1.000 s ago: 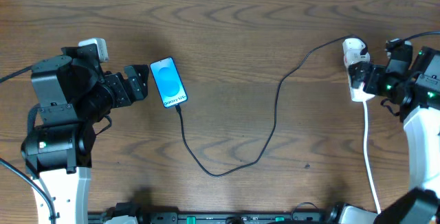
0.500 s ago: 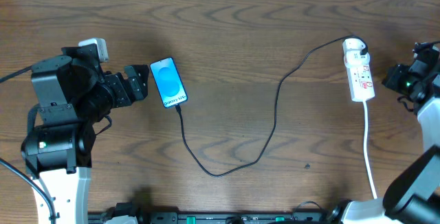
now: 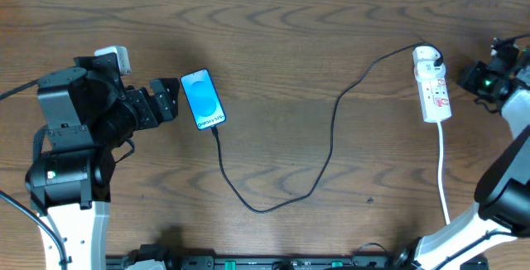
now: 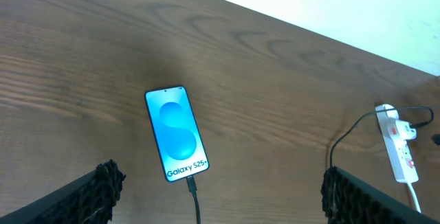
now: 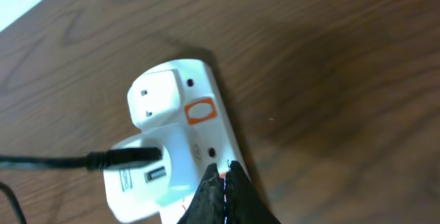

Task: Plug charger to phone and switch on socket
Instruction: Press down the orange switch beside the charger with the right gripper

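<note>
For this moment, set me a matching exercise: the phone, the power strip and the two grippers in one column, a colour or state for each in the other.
Things:
1. phone
2. power strip
3. left gripper
4. right gripper

States:
a. shut, fingertips together
b. blue screen lit
c. white with red markings
d. wide open

Pairs: 1-b, 2-c, 3-d, 4-a

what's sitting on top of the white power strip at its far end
A white adapter sits on the power strip, with the black charger cable plugged into its side. Its pins and the outlet beneath are covered.
</note>
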`<state>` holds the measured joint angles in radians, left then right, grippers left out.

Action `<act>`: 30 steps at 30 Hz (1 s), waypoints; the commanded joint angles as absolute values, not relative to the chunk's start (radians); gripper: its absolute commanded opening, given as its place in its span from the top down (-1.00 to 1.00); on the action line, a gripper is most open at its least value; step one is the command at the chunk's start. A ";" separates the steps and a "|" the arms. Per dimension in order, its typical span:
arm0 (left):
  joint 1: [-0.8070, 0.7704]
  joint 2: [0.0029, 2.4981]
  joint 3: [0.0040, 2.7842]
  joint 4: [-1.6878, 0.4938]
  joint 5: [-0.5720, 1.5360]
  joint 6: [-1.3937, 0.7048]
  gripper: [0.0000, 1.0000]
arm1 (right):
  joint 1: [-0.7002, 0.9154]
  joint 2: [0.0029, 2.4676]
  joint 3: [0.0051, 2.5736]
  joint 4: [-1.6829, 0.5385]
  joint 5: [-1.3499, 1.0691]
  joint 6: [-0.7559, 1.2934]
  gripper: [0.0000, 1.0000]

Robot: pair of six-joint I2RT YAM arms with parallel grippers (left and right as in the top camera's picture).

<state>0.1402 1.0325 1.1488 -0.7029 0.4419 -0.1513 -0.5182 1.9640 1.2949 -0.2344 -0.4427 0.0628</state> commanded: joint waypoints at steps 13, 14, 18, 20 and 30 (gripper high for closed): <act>0.144 1.034 1.149 -0.702 0.440 -0.131 -0.87 | -0.469 2.086 1.311 -0.175 -0.405 0.100 0.98; 0.144 1.034 1.149 -0.702 0.440 -0.131 -0.87 | -0.467 2.088 1.311 -0.173 -0.402 0.100 0.98; 0.144 1.034 1.149 -0.702 0.440 -0.131 -0.88 | -0.459 2.093 1.311 -0.184 -0.402 0.099 0.98; 0.144 1.034 1.149 -0.702 0.440 -0.131 -0.88 | -0.454 2.094 1.311 -0.198 -0.402 0.091 0.98; 0.144 1.034 1.149 -0.702 0.439 -0.131 -0.88 | -0.422 2.094 1.311 -0.273 -0.402 0.051 0.98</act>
